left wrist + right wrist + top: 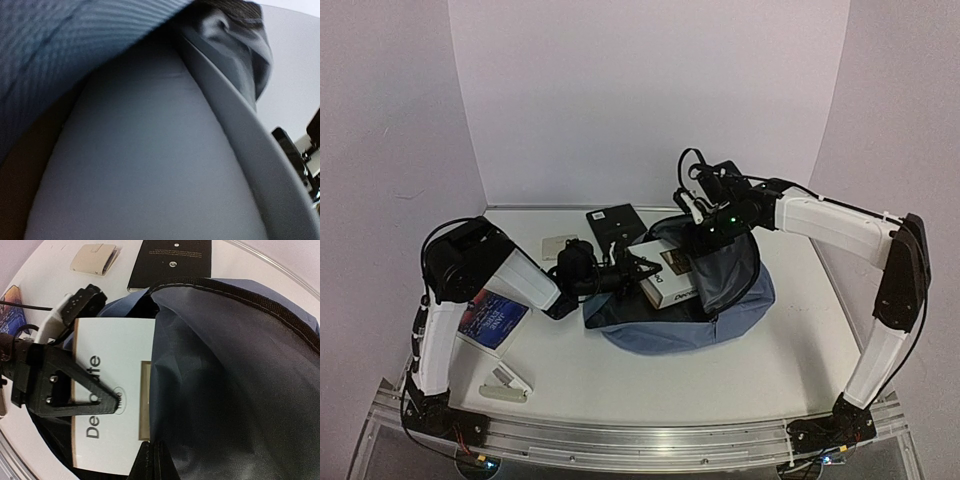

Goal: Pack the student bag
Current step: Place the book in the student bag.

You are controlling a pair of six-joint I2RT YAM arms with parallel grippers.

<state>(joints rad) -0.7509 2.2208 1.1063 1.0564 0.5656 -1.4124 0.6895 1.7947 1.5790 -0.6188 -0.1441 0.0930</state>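
The student bag (720,315) lies in the middle of the table, blue-grey with a dark lining (240,380). My right gripper (706,238) is shut on the edge of the bag's opening and holds the flap up; its fingertips (150,460) pinch the lining at the bottom of the right wrist view. A white book (665,275) printed with dark letters (115,385) sits partly inside the opening. My left gripper (638,270) is shut on the book's left part, one black finger (75,390) flat on the cover. The left wrist view shows blurred blue fabric (60,50) and a grey surface.
A black notebook (616,224) and a small beige wallet (560,246) lie behind the bag. A blue book (492,320) lies under my left arm, and a white stapler-like object (508,385) sits near the front left edge.
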